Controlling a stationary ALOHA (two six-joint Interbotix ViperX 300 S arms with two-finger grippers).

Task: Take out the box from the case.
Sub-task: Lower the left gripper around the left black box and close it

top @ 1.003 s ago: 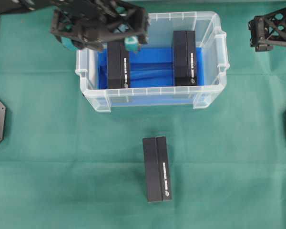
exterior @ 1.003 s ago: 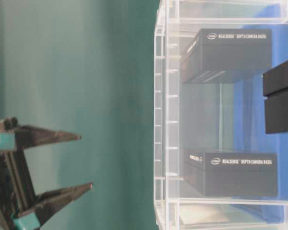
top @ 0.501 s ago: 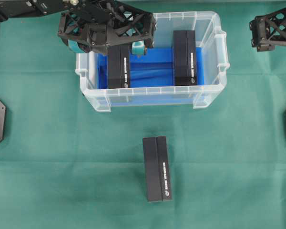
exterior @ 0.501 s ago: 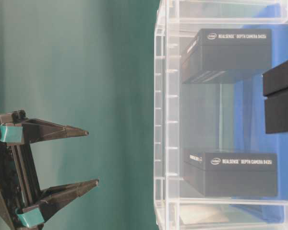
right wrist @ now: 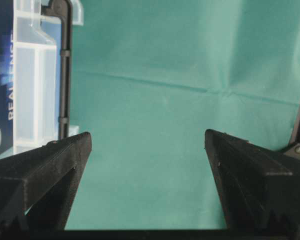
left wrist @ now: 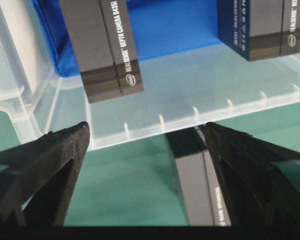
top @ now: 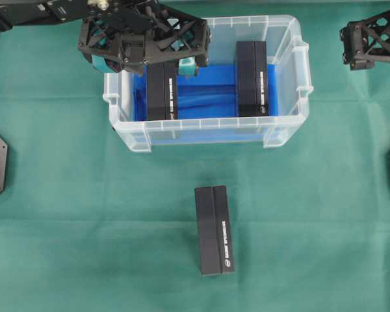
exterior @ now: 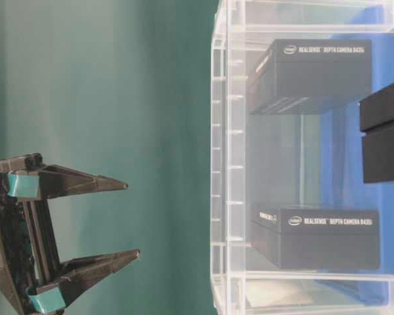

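Overhead view: my left gripper [top: 157,62], fingers spread wide and holding nothing, hovers over the far end of the left box [top: 160,91] inside the case [top: 299,84]. I judge I should straddle its narrow sides before descending. My right gripper [top: 351,55] waits open, well apart.

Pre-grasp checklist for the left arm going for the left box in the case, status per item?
1. Left pincer open: ok, fingers spread wide in the left wrist view.
2. Left pincer empty: ok, nothing between the fingers.
3. Left pincer over the target: ok, it hangs above the far end of the left box in the case.
4. Target free to lift: ok, it stands apart from the right box, blue lining between them.
5. Right pincer out of the way: ok, open, outside the case by its right end.
6. Drop zone: ok, green cloth free beside the box already out.
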